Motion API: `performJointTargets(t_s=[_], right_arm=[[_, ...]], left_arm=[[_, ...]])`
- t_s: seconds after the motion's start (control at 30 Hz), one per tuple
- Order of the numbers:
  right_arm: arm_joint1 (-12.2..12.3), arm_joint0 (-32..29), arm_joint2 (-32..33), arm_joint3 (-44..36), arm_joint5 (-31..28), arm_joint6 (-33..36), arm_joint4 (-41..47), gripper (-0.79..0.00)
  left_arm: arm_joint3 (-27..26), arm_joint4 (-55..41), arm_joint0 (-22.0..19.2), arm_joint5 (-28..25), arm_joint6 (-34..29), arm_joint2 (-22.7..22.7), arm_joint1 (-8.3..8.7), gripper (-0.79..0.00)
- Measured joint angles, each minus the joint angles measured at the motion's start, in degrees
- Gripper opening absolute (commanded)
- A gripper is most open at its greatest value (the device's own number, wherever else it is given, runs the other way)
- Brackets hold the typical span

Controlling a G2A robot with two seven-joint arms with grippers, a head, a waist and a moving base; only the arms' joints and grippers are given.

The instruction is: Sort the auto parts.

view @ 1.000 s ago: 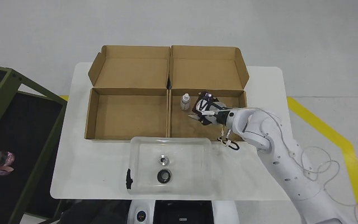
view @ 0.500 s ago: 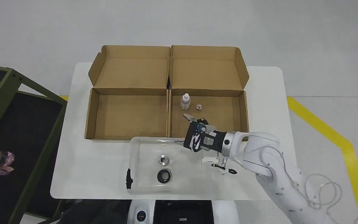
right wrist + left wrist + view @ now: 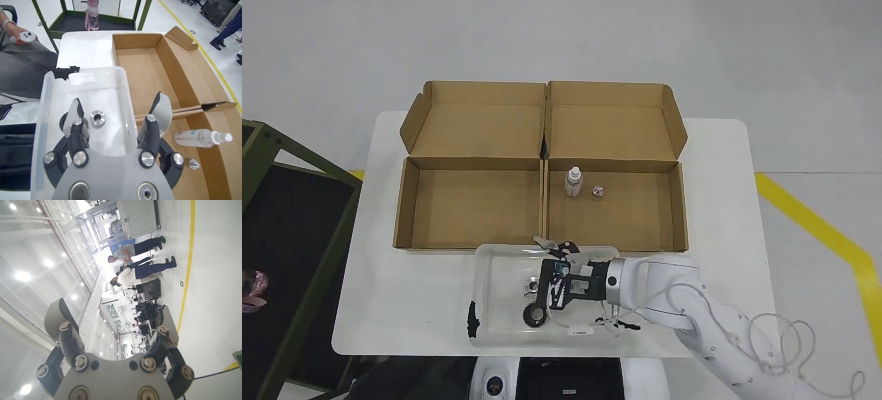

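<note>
My right gripper (image 3: 550, 268) (image 3: 118, 108) hangs open over the clear plastic bin (image 3: 479, 290) (image 3: 128, 91) at the table's front, holding nothing. Inside the bin lie a silver bushing (image 3: 533, 285) (image 3: 97, 117) and a dark ring (image 3: 536, 315) (image 3: 62, 123), the ring partly hidden behind one finger (image 3: 76, 111). The right cardboard box (image 3: 642, 210) (image 3: 209, 151) holds a white spray bottle (image 3: 573, 182) (image 3: 200, 137) and a small silver part (image 3: 596, 189) (image 3: 192, 163). My left gripper (image 3: 113, 315) is open and points up into the room.
The left cardboard box (image 3: 470, 205) (image 3: 147, 68) adjoins the right one, both with lids folded back. A green cart frame (image 3: 282, 200) stands left of the white table (image 3: 722, 200). Black tape (image 3: 471, 322) marks the bin's front left corner.
My right gripper has left the right box and travelled forward and left, ending over the clear bin. A small silver part now shows beside the bottle.
</note>
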Motion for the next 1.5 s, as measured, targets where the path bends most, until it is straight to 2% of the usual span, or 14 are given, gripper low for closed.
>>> performJointTargets(t_s=[0.57,0.9,1.5], right_arm=[[-2.3,4.0,-7.5,7.1,-1.2,0.5,0.0,-0.2],[-2.6,4.5,-6.5,10.8,0.4,0.9,1.2,-0.222],[-2.6,4.2,-5.8,14.4,-1.2,1.2,0.8,-0.237]], left_arm=[[0.0,0.0,0.0,0.0,0.0,0.0,0.0,0.0],[0.0,0.0,0.0,0.0,0.0,0.0,0.0,0.0],[0.0,0.0,0.0,0.0,0.0,0.0,0.0,0.0]])
